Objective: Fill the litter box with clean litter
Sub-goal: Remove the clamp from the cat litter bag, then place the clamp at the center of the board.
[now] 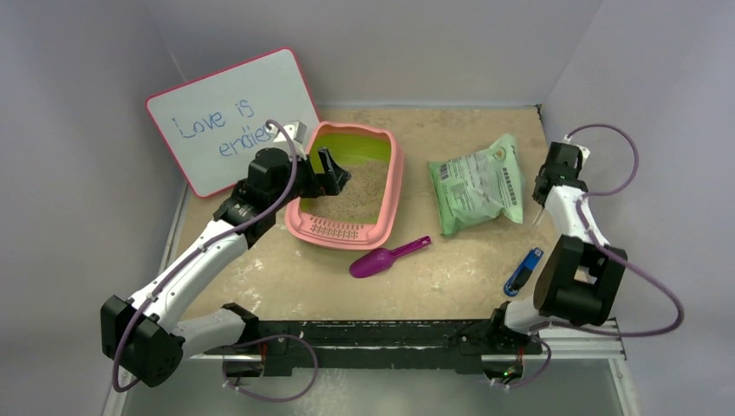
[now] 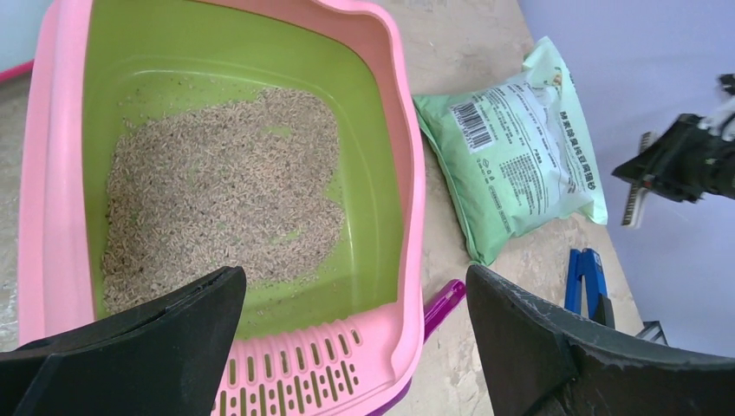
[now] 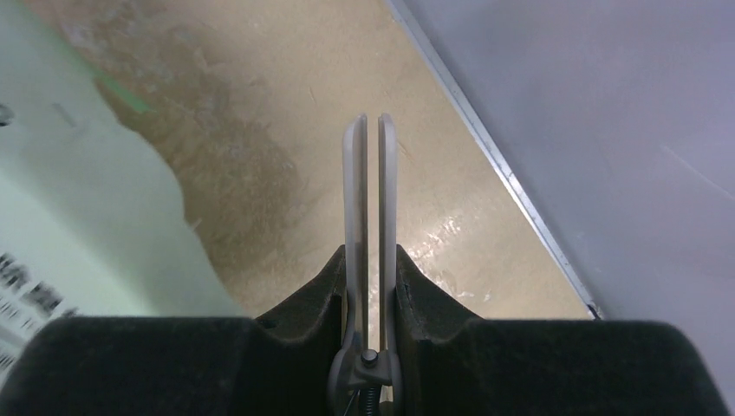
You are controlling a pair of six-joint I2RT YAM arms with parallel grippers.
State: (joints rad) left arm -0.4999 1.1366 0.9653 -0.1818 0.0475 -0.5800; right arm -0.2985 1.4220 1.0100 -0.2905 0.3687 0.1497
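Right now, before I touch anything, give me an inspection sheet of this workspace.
Surface: tan table, dusty patches.
Job's things: litter box upright, grey-beige granules covering part of its floor; pale green litter bag.
Clutter: purple scoop, blue tool, whiteboard leaning at the back.
Grippers: left gripper open above the box; right gripper shut on a thin grey two-bladed tool.
Cables: purple cables looped along both arms.
Surroundings: grey walls on three sides.

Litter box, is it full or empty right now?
Partly filled: shallow beige granules cover most of the litter box floor, green showing at the edges.
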